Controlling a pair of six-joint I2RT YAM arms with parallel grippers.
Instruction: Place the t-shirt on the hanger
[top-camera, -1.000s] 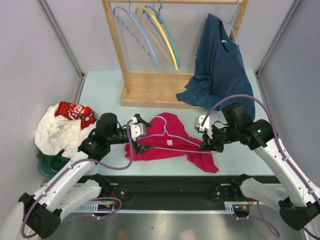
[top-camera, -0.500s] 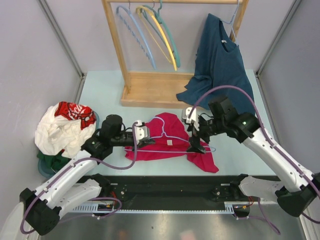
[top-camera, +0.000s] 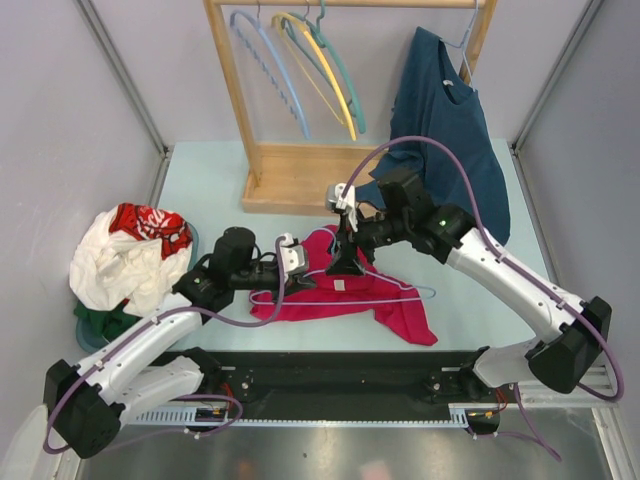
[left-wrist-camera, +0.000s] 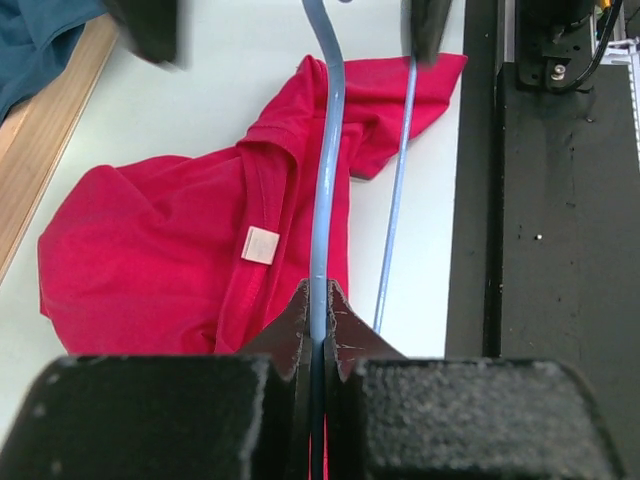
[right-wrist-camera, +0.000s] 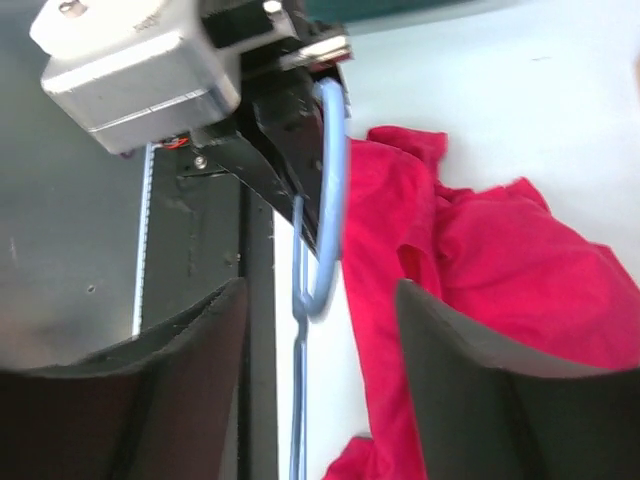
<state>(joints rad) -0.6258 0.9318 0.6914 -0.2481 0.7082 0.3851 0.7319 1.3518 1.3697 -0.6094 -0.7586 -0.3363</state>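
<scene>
"Two grippers at one hanger, why?"

"Only my left gripper (left-wrist-camera: 318, 300) had it. Its jaws were pressed together on the thin wire of the hanger (left-wrist-camera: 327, 180), over the t-shirt (left-wrist-camera: 160, 240), to give the frame a firm anchor, I judged. My right gripper (right-wrist-camera: 318, 290) was spread wide, fingers either side of the wire's curved end, touching nothing I could see."

"And the shirt?"

"Crumpled on the table (top-camera: 480, 300) between my arms, with the neck opening and white label (left-wrist-camera: 260, 244) facing up, just beside the wire. None of it was on the hanger; I reckoned my right gripper needed to close on the hanger next."
</scene>
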